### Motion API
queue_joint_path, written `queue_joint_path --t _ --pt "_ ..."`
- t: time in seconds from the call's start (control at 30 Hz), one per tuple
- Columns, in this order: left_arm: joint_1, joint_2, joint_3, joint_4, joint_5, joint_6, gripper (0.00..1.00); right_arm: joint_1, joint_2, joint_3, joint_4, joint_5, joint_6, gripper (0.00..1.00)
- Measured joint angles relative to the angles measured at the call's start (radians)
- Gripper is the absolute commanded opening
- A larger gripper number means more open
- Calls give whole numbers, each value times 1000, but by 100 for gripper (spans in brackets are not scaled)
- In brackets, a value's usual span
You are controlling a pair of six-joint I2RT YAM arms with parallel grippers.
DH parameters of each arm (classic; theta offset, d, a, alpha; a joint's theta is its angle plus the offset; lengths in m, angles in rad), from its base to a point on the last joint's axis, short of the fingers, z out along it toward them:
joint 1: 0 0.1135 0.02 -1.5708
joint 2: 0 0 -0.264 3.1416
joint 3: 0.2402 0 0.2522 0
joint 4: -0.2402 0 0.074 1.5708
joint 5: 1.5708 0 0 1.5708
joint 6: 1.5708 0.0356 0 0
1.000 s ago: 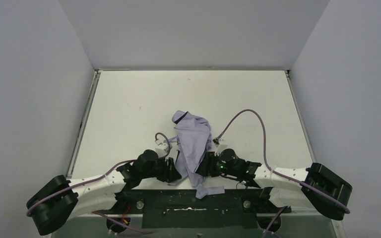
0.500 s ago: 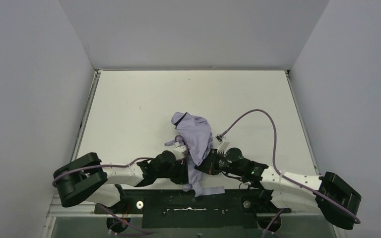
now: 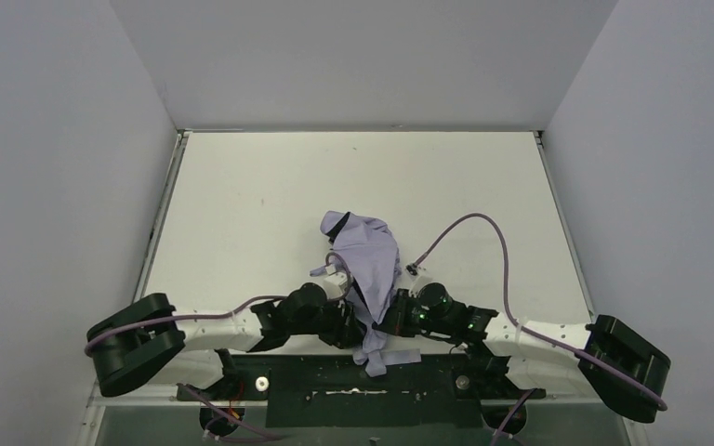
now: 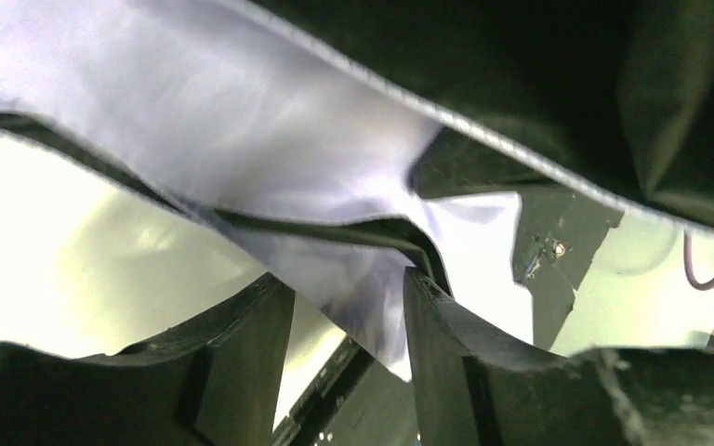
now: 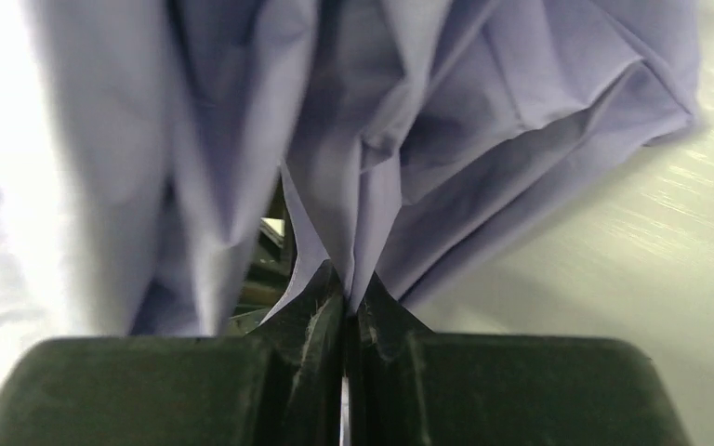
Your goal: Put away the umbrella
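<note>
- White walls shut in a pale table [image 3: 242, 186] on three sides, and both arms lie folded low at its near edge.
- Clenched tight, the right pincer [image 5: 344, 290] has its two black fingers pressed together on a thin fold of lavender cloth.
- Released, the left pincer [image 4: 346, 295] has its fingers apart. A flap of the same cloth hangs down into the gap, and nothing shows it being squeezed.
- That cloth belongs to the umbrella [image 3: 368, 253], a crumpled, half-gathered bundle lying directly between the two pincers. The left pincer is against its left flank and the right pincer against its right flank.
- The bundle's long axis runs from the near edge toward the middle of the table, with the far end leaning slightly left. Neither the handle nor the shaft can be made out.
- A loose tail of cloth spills off the near end onto the dark base plate [image 3: 316, 395] between the arm mounts.
- Both arms are about equally near, each at the bundle's near half. Only the right one has a hold, so the left likely needs to close on its flap before the cloth can be drawn in along the axis.
- Open table lies beyond and to both sides. The tight spots are the near edge and the purple cable [image 3: 483, 232] looping at the right.
</note>
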Motion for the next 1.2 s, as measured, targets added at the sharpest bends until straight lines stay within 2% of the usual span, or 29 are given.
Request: queue_joint_path --t 0.07,0.17,0.4,0.57,0.6,0.7,0.77,0.83,0.97,1.2 --pt "-1 -78 -13 -73 -13 4 54 0 27 -2 -3 3 0 0" --pt "-10 -188 -19 -181 -31 11 56 1 76 -2 3 4 -2 0" --pt "-34 -462 -34 -452 -85 18 58 6 156 -1 13 20 -8 0" --pt "-36 -599 -35 -600 -138 18 58 6 186 21 16 30 -15 0" --pt "-36 -608 -32 -616 -146 18 59 6 186 28 4 40 -18 1" --pt "-19 -585 8 -668 -158 24 62 6 184 51 -40 65 -37 21" --pt "3 -542 66 -689 -170 29 62 6 171 68 -80 80 -62 29" --pt "29 -512 119 -690 -175 30 62 6 139 82 -126 92 -91 34" --pt "84 -492 206 -666 -174 34 62 6 -23 97 -272 106 -150 44" --pt "91 -561 258 -650 -159 55 65 6 -305 225 -603 160 -241 47"
